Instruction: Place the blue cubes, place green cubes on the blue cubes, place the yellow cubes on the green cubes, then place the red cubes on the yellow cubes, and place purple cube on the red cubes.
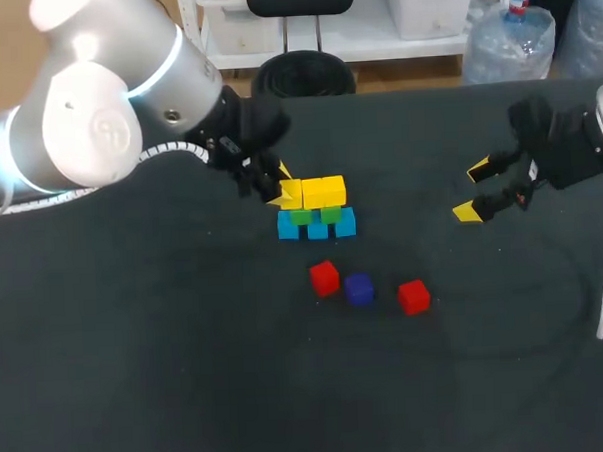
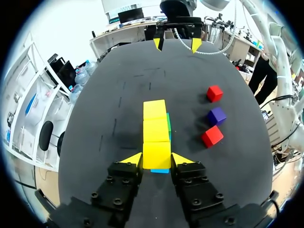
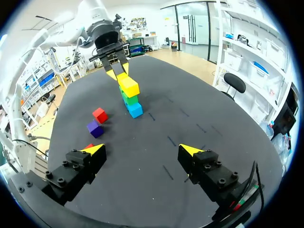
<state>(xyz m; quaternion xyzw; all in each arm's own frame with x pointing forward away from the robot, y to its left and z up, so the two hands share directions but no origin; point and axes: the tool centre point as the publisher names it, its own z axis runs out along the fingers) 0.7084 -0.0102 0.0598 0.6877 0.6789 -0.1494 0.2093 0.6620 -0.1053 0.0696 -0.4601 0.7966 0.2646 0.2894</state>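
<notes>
Seating end yellow cube (image 2: 156,155) on green cubes (image 1: 330,215)
Left fingers (image 2: 132,160) clamp it square; right fingers (image 1: 468,213) spread wide, parked clear at frame right

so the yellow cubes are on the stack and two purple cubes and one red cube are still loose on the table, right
Not quite. The colours are swapped: two red cubes and one purple cube lie loose on the table, as the head view shows. The yellow cubes are on the stack.
</notes>
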